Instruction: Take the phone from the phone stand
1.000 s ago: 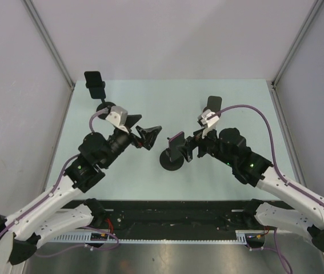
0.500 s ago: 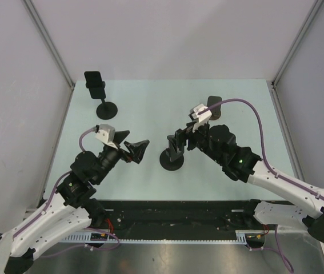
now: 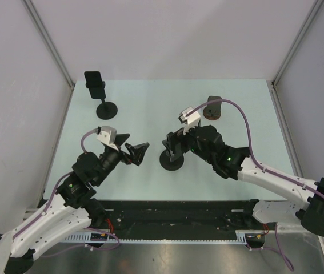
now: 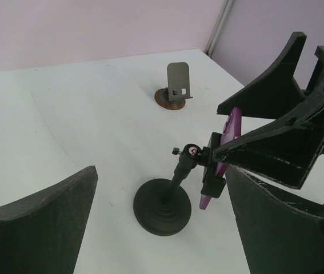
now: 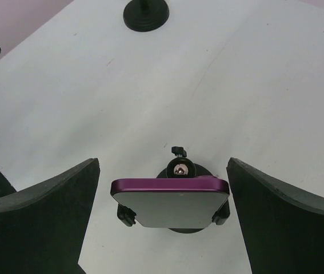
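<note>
A purple phone with a grey screen sits clamped in a black phone stand with a round base, mid-table. My right gripper is open, its fingers on either side of the phone without touching it. In the top view the right gripper covers the phone. In the left wrist view the phone shows edge-on above the stand's base. My left gripper is open and empty, left of the stand and pointing at it; it also shows in the left wrist view.
A second black stand holding a black phone stands at the far left; its base shows in the right wrist view. A small grey stand on a brown round base is at the far right-centre, also in the left wrist view.
My right gripper has moved left and over the stand, and now straddles the phone. My left gripper pulled back towards me and to the left, then held still.
</note>
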Controlling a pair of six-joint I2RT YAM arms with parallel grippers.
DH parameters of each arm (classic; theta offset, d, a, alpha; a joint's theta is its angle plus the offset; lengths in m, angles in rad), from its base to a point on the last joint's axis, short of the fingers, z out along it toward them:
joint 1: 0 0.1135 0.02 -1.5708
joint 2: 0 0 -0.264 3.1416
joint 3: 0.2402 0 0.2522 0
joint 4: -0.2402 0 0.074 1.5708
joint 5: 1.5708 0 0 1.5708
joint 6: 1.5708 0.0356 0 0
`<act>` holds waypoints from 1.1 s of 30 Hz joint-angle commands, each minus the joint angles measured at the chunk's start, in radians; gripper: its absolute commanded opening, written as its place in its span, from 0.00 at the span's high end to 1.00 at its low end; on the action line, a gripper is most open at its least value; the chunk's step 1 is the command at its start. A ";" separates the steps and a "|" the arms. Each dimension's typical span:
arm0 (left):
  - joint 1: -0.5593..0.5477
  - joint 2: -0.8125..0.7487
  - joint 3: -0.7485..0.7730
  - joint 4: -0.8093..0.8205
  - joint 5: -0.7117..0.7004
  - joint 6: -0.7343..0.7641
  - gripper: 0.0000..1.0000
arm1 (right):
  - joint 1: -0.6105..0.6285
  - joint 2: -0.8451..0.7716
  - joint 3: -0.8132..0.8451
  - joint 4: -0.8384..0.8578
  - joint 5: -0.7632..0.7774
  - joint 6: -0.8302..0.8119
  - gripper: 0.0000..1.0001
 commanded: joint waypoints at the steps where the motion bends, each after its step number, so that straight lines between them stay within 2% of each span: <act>1: 0.005 0.011 -0.006 0.003 0.022 -0.016 0.00 | 0.023 0.032 0.039 0.010 0.054 0.016 0.00; 6: 0.005 0.031 0.002 0.002 0.063 0.003 0.00 | 0.043 0.053 0.019 0.023 0.096 0.014 0.05; 12: 0.005 0.060 0.005 0.003 0.143 0.045 0.00 | 0.046 0.050 -0.007 0.047 0.108 0.008 0.20; 15: 0.005 0.083 0.008 0.005 0.180 0.080 0.00 | 0.044 0.047 -0.014 0.048 0.105 0.002 0.32; 16: 0.005 0.097 0.009 0.005 0.223 0.089 0.00 | 0.044 0.047 -0.016 0.051 0.103 0.002 0.40; 18: 0.005 0.114 0.012 0.008 0.257 0.128 0.00 | 0.044 0.047 -0.019 0.053 0.100 0.000 0.49; 19: 0.005 0.123 0.012 0.006 0.293 0.140 0.00 | 0.046 0.047 -0.019 0.056 0.100 0.002 0.58; 21: 0.005 0.156 0.012 0.011 0.324 0.174 0.00 | 0.044 0.041 -0.019 0.062 0.100 0.004 0.67; 22: 0.005 0.165 0.012 0.011 0.338 0.183 0.00 | 0.044 0.038 -0.021 0.063 0.100 0.004 0.77; 26: 0.003 0.226 0.013 0.031 0.381 0.227 0.00 | 0.044 0.030 -0.021 0.065 0.103 0.007 0.99; 33: 0.003 0.312 -0.035 0.204 0.360 0.227 0.05 | 0.044 0.022 -0.021 0.067 0.111 0.014 1.00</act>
